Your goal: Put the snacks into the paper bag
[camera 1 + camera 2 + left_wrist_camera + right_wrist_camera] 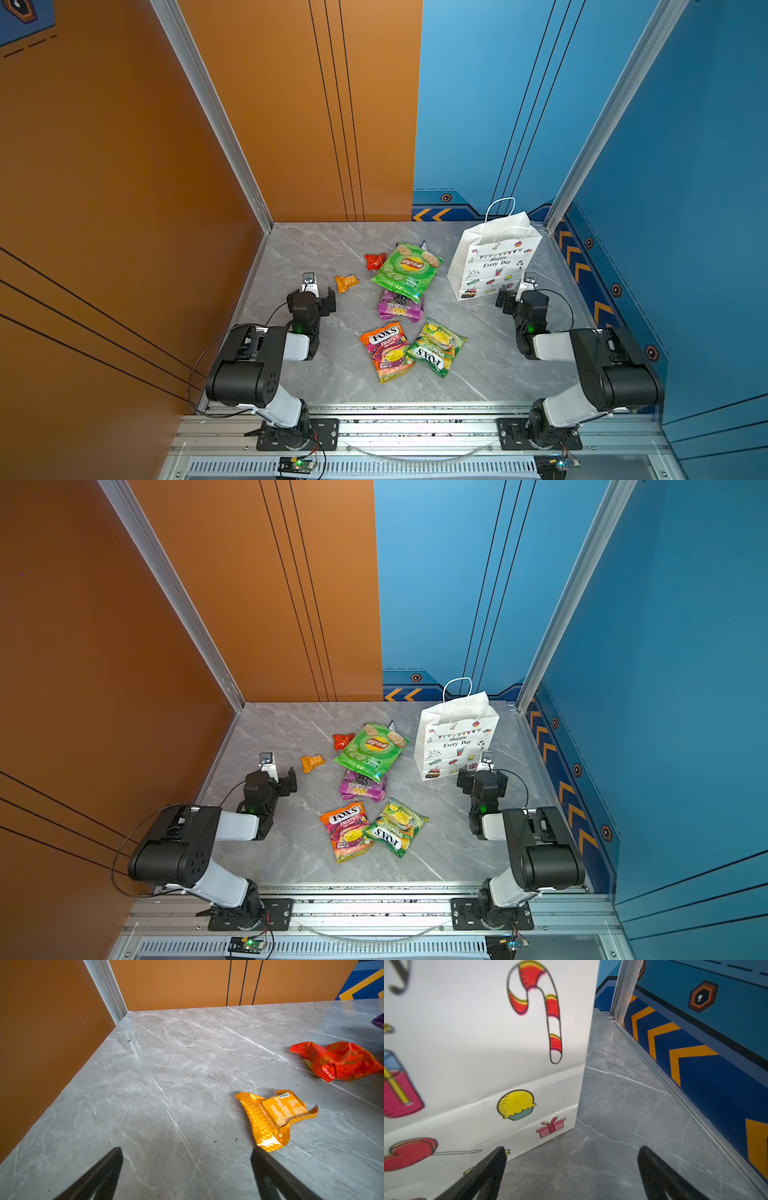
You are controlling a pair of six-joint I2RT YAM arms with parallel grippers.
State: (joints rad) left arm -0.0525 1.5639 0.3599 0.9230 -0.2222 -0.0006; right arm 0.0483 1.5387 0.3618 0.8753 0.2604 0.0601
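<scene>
The snacks lie mid-table in both top views: a green Lay's bag (407,266) overlapping purple packets (399,309), an orange FOX'S bag (386,351), a green FOX'S bag (436,347), a small orange packet (346,282) and a small red packet (375,260). The white paper bag (494,257) stands upright at the back right. My left gripper (311,296) is open and empty, just left of the orange packet (274,1118). My right gripper (519,297) is open and empty at the paper bag's (483,1043) front right corner.
An orange wall (124,208) bounds the table on the left and a blue wall (685,249) on the right, with aluminium posts (552,220) at the back corners. A metal rail (415,428) carrying both arm bases runs along the front edge.
</scene>
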